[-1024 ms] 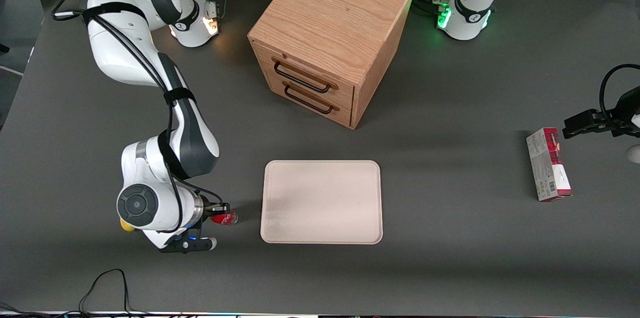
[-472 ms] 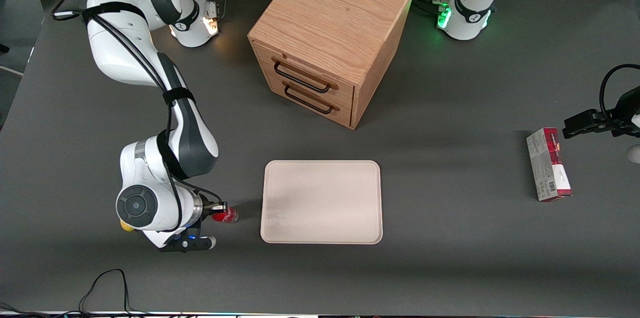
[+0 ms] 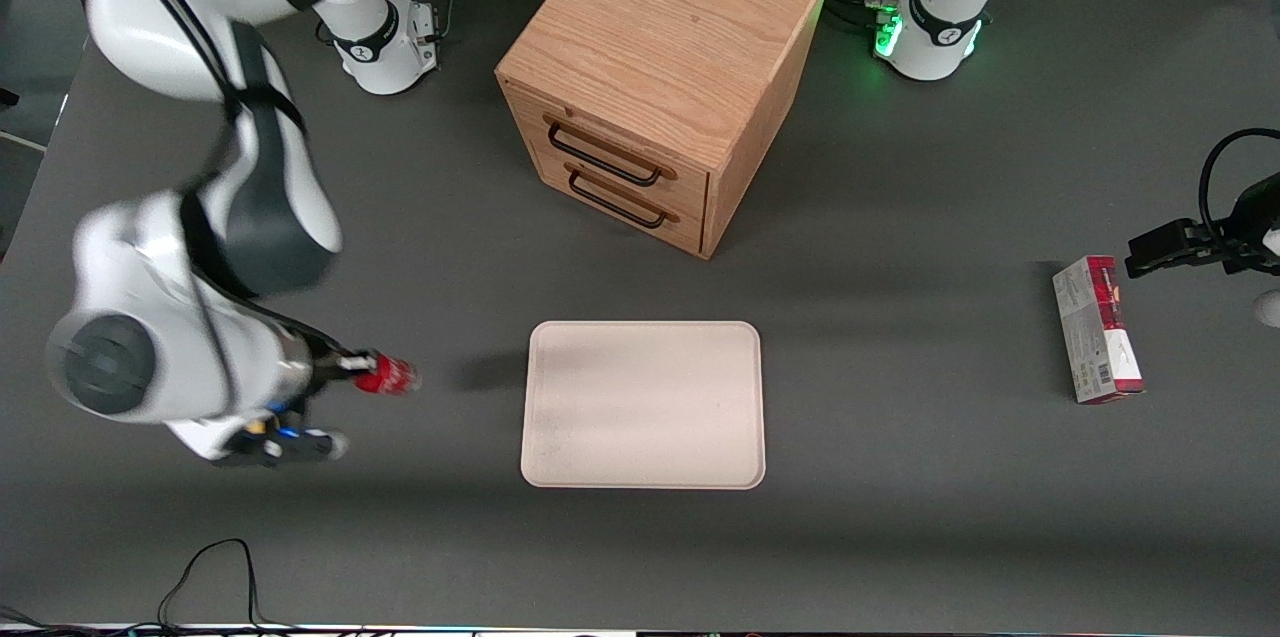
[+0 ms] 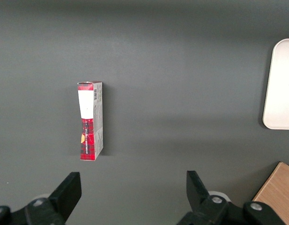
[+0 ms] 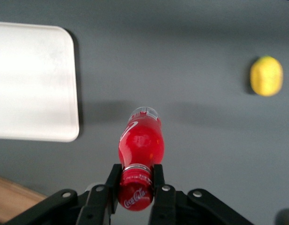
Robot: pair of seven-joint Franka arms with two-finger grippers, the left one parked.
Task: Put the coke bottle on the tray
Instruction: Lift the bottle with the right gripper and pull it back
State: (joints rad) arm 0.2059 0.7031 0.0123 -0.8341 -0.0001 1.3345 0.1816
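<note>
Bottle lifted clear of the table, away from the tray.

My gripper (image 5: 136, 180) is clenched on the neck of the coke bottle (image 5: 140, 140), just under its red cap. Against half a second ago it has risen and drawn away from the tray (image 3: 642, 404), so the bottle hangs in the air above the table (image 3: 900, 537), well apart from the tray's rim toward the working arm's end. I judge the pick done and the bottle still being carried up and away from the tray. The tray's surface is bare with a low rim, so there is plenty of room to set down. The drawer cabinet (image 3: 655, 77) stands farther from the front camera than the tray, the lemon-like object (image 5: 266, 75) lies apart from the tray, and the carton (image 3: 1097, 329) sits toward the parked arm's end.
</note>
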